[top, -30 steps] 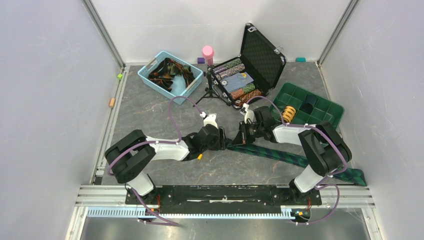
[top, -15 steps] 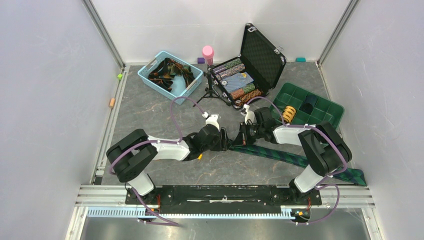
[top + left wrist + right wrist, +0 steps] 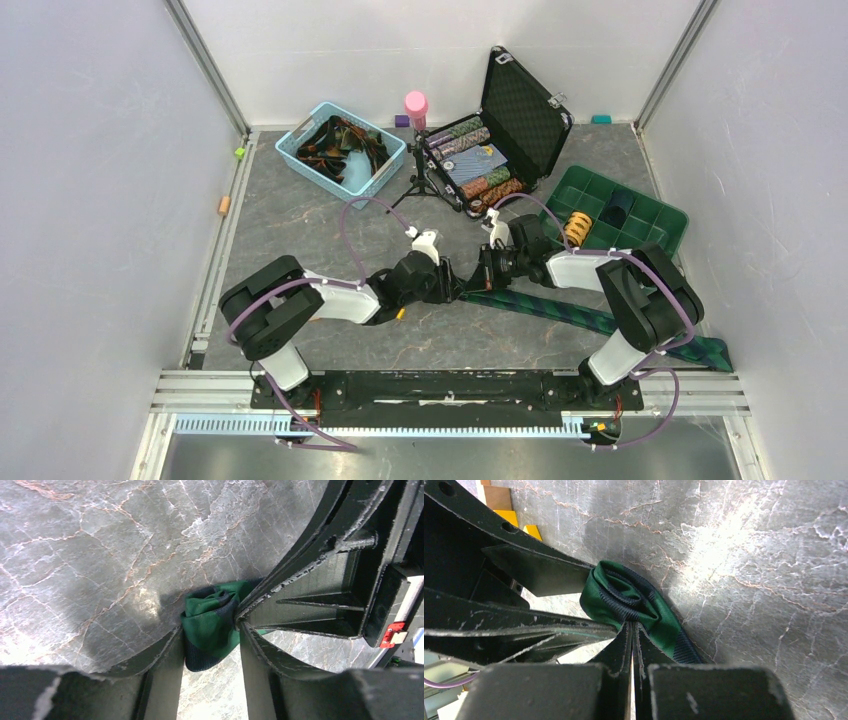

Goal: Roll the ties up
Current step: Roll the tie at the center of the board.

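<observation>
A dark green-and-navy plaid tie lies flat across the table from the middle to the front right corner. Its near end is wound into a small roll. My left gripper is closing on that roll, which sits between its fingers in the left wrist view. My right gripper meets it from the right. Its jaws are pressed together, with the tips nipping the fabric at the roll's edge. More ties lie in the blue basket.
An open black case holds several rolled ties. A pink-topped tripod stands beside it. A green compartment tray at the right holds a yellow-orange roll. A small orange block lies at the left wall.
My left arm has edged to the right, closer against the roll and the right gripper. The tie's long tail and the right arm have barely moved.
</observation>
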`<move>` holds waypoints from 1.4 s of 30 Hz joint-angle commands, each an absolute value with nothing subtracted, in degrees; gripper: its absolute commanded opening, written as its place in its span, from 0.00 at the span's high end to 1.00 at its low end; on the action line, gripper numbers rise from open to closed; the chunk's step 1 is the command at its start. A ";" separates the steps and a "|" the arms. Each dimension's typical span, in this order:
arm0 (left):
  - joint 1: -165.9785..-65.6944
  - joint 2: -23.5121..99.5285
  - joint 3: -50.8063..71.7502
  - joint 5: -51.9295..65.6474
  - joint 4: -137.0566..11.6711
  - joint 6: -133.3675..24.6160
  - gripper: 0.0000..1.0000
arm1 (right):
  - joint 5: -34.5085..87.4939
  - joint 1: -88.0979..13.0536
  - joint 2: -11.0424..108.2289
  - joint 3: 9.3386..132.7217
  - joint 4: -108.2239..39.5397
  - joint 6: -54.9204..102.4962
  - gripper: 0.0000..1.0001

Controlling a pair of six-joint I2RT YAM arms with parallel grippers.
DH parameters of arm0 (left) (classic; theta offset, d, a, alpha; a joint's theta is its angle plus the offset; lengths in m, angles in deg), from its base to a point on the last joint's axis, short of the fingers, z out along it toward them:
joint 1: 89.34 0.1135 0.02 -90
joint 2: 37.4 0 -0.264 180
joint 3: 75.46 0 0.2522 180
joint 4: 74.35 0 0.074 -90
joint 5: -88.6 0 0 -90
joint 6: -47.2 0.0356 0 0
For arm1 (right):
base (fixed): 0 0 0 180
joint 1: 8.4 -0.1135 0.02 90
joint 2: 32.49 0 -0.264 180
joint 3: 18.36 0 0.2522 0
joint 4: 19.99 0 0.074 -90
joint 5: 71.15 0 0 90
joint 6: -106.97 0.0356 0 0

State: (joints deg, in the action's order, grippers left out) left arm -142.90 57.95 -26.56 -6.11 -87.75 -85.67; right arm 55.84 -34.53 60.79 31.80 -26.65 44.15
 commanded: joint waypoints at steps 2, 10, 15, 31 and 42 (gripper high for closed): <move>-142.38 59.03 -28.45 -3.56 -89.76 -87.03 0.56 | 54.03 -34.75 60.93 31.08 -25.98 43.25 1.00; -141.39 57.46 -28.48 -3.98 -87.91 -86.07 0.68 | 54.10 -34.72 59.03 32.00 -26.63 42.49 1.00; -141.02 55.15 -27.22 -4.85 -82.09 -82.24 0.70 | 51.70 -34.58 54.67 33.39 -28.11 41.63 1.00; -141.78 48.49 -19.70 -20.56 -54.57 -67.34 0.72 | 42.38 -33.69 47.93 33.11 -31.29 41.12 1.00; -142.15 49.71 -14.58 -32.44 -45.82 -65.25 0.73 | 40.73 -33.61 46.28 33.07 -33.30 39.92 1.00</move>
State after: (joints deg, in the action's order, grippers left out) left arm -141.83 49.56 -17.62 -25.39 -50.28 -68.79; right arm 41.92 -33.78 47.80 32.35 -32.75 41.29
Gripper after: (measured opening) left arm 0.273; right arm 0.006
